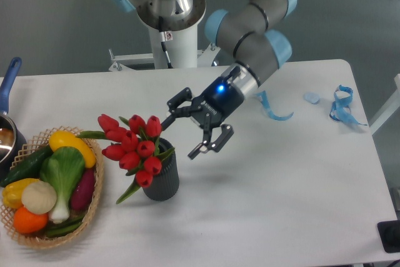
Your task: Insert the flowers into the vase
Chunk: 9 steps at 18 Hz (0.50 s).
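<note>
The small dark grey ribbed cylindrical vase (162,176) stands upright near the table's front, with the bunch of red tulip buds with green leaves (135,146) seated in its mouth, leaning up-left. The black two-finger gripper (190,127) hangs just beyond, to the right of the buds, fingers spread and holding nothing. Judged: insertion done, retreat path lies rearward-right, away from the blooms.
</note>
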Motion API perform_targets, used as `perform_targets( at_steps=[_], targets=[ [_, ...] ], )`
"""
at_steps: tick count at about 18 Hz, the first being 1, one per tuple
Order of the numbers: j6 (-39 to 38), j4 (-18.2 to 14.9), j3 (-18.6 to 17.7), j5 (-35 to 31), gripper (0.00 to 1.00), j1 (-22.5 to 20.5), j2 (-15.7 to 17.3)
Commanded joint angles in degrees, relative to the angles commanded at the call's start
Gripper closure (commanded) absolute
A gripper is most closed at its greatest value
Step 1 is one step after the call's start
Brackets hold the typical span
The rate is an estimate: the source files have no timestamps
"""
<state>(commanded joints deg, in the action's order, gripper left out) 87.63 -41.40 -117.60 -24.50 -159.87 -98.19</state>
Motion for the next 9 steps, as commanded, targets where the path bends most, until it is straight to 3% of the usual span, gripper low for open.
perform_targets(
  at_steps=[5,8,9],
  targets=[
    [-0.87,-0.44,5.88,-15.11,0.0,-1.67,5.27],
    [-5.88,-1.05,11.14,-20.14,0.0,-4.91,7.13],
    [-5.89,-2.71,12.64,-21.37,0.0,-5.28,7.39]
  ],
)
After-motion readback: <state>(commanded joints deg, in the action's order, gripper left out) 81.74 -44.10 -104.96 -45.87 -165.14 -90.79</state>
